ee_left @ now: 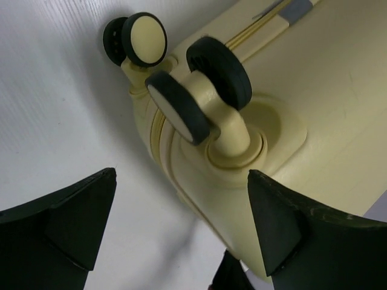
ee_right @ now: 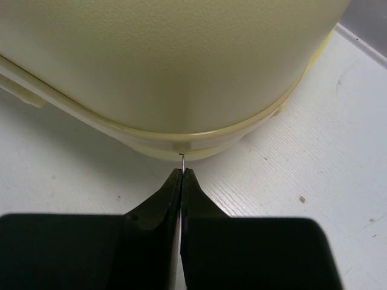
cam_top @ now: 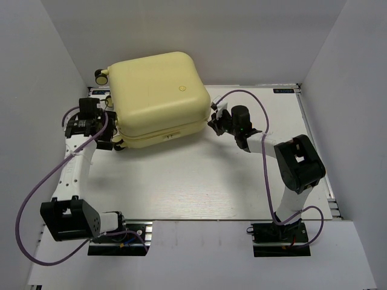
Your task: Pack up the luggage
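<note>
The closed hard-shell suitcase [cam_top: 157,96] lies on the surface [cam_top: 199,181] between our arms. The left end effector [ee_left: 181,214] is released, with a wheel [ee_left: 199,96] just ahead. The right end effector [ee_right: 181,175] is clenched, its tips at the seam [ee_right: 121,130]. We judge the shell stiff, slick and bulky, best gripped at the wheel stem or seam lip.

Closed yellow luggage [cam_top: 158,90] on table [cam_top: 199,181]

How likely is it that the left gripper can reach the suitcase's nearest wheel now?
Probably yes: the left gripper is open, the wheel of the suitcase sits just ahead of its fingers, nothing between.
</note>
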You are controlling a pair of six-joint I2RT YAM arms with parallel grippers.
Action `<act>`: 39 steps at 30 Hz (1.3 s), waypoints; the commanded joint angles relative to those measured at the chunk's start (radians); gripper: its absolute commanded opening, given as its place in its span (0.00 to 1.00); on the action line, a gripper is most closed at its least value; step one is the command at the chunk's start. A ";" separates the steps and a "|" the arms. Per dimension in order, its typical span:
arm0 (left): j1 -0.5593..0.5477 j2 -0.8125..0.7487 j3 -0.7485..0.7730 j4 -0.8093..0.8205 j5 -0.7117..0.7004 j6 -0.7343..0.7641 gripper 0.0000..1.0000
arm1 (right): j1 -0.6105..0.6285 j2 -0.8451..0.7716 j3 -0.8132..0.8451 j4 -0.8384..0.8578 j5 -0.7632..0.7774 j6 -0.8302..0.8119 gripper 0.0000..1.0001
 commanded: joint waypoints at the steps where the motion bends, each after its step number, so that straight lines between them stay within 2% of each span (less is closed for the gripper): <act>1: -0.004 0.050 0.032 0.047 -0.051 -0.092 1.00 | 0.002 -0.006 0.039 -0.032 0.047 -0.054 0.00; 8: -0.019 0.161 0.060 0.064 -0.140 -0.171 0.99 | 0.001 0.001 0.041 -0.058 0.044 -0.062 0.00; 12: -0.032 0.241 0.138 -0.036 -0.192 -0.190 0.87 | 0.002 0.001 0.039 -0.055 0.039 -0.045 0.00; 13: -0.033 0.247 0.128 -0.026 -0.183 -0.184 0.80 | 0.004 -0.001 0.038 -0.052 0.037 -0.039 0.00; 14: -0.038 0.265 0.119 0.028 -0.160 -0.180 0.63 | 0.004 -0.002 0.038 -0.050 0.036 -0.038 0.00; 15: -0.041 0.271 0.109 0.056 -0.145 -0.149 0.50 | 0.002 -0.006 0.036 -0.050 0.034 -0.039 0.00; 16: -0.042 0.277 0.100 0.091 -0.130 -0.146 0.32 | 0.002 -0.010 0.033 -0.049 0.034 -0.039 0.00; 17: -0.045 0.308 0.103 0.102 -0.120 -0.135 0.00 | 0.002 -0.018 0.026 -0.043 0.033 -0.036 0.00; 19: -0.045 0.333 0.132 0.098 -0.101 -0.086 0.00 | 0.002 -0.032 0.007 -0.037 0.050 -0.038 0.00; 21: -0.050 0.357 0.144 0.084 -0.099 0.024 0.00 | -0.001 -0.048 0.004 -0.035 0.126 -0.047 0.00; 22: -0.050 0.353 0.141 0.081 -0.096 0.140 0.00 | 0.001 -0.050 -0.005 -0.012 0.158 -0.042 0.00; 23: -0.052 0.328 0.129 0.089 -0.096 0.194 0.00 | -0.001 -0.052 -0.010 -0.004 0.282 -0.007 0.00; 25: -0.032 0.287 0.059 0.136 -0.102 0.323 0.00 | -0.004 -0.042 -0.002 0.013 0.407 0.019 0.00; 27: 0.008 0.256 0.028 0.141 -0.085 0.345 0.00 | -0.002 -0.016 0.016 0.016 0.599 0.071 0.00; 31: 0.126 0.262 -0.017 0.142 0.002 0.455 0.00 | -0.002 0.066 0.067 0.043 0.787 0.129 0.00; 35: 0.174 0.343 0.020 0.121 0.065 0.529 0.00 | -0.008 0.142 0.159 0.072 0.806 0.108 0.00; 38: 0.197 0.441 0.080 0.121 0.097 0.573 0.00 | -0.015 0.201 0.189 0.205 0.694 -0.035 0.00; 39: 0.200 0.455 0.107 0.125 0.101 0.580 0.00 | -0.018 0.226 0.206 0.254 0.612 -0.036 0.00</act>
